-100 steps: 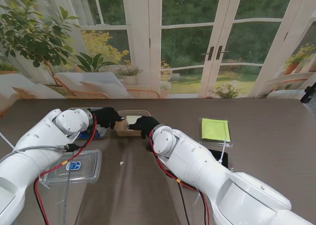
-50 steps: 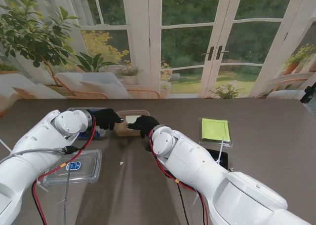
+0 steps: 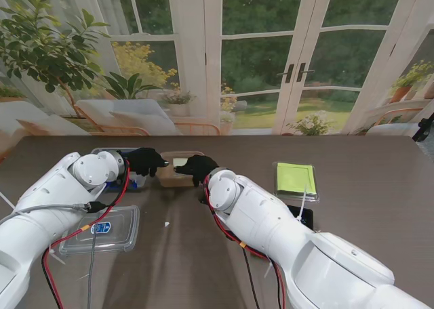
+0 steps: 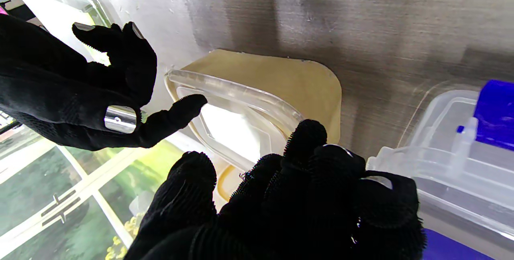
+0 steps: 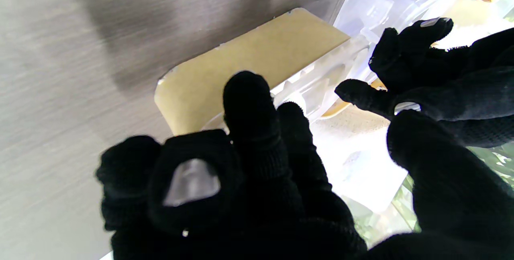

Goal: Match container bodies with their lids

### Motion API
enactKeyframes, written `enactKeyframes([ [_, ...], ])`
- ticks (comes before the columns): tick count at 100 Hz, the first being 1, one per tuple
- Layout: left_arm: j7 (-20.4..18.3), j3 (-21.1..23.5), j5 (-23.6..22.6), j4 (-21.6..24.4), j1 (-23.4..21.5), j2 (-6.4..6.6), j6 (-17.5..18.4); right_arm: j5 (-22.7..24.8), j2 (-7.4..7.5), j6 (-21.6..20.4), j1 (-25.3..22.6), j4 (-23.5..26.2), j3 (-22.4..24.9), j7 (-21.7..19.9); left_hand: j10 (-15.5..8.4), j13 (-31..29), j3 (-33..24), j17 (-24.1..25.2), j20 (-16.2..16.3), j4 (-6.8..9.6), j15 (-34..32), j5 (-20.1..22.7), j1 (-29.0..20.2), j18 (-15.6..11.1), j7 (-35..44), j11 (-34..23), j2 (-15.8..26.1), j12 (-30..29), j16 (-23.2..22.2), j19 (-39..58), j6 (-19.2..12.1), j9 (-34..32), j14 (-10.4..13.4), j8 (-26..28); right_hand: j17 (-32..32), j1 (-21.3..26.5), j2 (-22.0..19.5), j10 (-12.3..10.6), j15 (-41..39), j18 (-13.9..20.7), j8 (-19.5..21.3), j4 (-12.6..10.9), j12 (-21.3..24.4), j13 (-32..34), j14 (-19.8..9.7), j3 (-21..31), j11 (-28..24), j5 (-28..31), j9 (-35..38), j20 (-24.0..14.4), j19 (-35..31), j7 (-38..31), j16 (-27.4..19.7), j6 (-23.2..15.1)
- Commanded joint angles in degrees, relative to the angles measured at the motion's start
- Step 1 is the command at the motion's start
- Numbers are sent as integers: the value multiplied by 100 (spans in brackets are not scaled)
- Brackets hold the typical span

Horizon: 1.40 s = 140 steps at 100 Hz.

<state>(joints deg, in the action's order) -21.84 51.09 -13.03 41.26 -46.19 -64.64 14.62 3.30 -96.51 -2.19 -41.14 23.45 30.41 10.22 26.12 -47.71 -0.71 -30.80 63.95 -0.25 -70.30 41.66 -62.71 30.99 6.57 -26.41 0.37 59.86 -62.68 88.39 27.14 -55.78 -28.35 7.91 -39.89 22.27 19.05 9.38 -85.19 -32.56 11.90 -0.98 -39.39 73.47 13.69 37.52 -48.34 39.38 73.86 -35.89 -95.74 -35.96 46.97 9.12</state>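
Note:
A tan container body (image 3: pixel 171 177) stands at the table's far middle between my two hands. A clear lid (image 4: pixel 237 105) sits tilted over the tan body (image 4: pixel 289 85). My left hand (image 3: pixel 146 161) has its fingers (image 4: pixel 305 139) and thumb apart at the lid's left end. My right hand (image 3: pixel 196 167) is nearly shut on the other side, its thumb tip (image 4: pixel 192 103) touching the lid's edge. In the right wrist view the tan body (image 5: pixel 249 59) lies beyond my right hand's fingers (image 5: pixel 245 103), with the left hand (image 5: pixel 433 75) across from them.
A clear box with blue clips (image 3: pixel 125 179) stands just behind my left hand. Near me on the left lies a flat clear lid with a blue label (image 3: pixel 102 229). On the right sit a green-lidded container (image 3: pixel 296 179) and a black object (image 3: pixel 303 217).
Both hands have shifted slightly over the tan container. The right hand has stayed nearly shut at the lid.

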Motion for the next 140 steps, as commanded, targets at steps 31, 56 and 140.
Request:
enactKeyframes([
  [31, 166, -367, 233, -1049, 617, -363, 653, -176, 116, 9, -151, 339, 32, -118, 241, -234, 93, -150, -27, 58, -77, 53, 8, 7, 61, -87, 248, -5, 28, 29, -41, -40, -186, 87, -1849, 118, -86, 214, -35, -297, 46, 102, 90, 104, 131, -484, 59, -56, 72, -175, 39, -78, -20, 5],
  [56, 205, -505, 328, -1806, 943, -646, 961, -319, 259, 73, -315, 714, 23, -138, 246, -264, 89, -187, -38, 57, -96, 55, 0, 30, 56, -104, 242, 3, 37, 59, -24, -47, -191, 102, -1846, 151, -88, 228, -34, -338, 54, 100, 100, 102, 164, -495, 65, 160, 99, -191, 54, -126, -17, 25],
  [140, 73, -503, 346, -2250, 1082, -815, 1056, -472, 460, 273, -502, 1300, 24, -129, 257, -269, 93, -188, -53, 54, -99, 60, 6, 46, 48, -122, 254, 26, 47, 67, -10, -59, -208, 120, -1848, 242, -52, 262, -27, -358, -28, 112, 95, 102, 173, -534, 96, -75, 55, -224, 70, 71, -16, -412],
])
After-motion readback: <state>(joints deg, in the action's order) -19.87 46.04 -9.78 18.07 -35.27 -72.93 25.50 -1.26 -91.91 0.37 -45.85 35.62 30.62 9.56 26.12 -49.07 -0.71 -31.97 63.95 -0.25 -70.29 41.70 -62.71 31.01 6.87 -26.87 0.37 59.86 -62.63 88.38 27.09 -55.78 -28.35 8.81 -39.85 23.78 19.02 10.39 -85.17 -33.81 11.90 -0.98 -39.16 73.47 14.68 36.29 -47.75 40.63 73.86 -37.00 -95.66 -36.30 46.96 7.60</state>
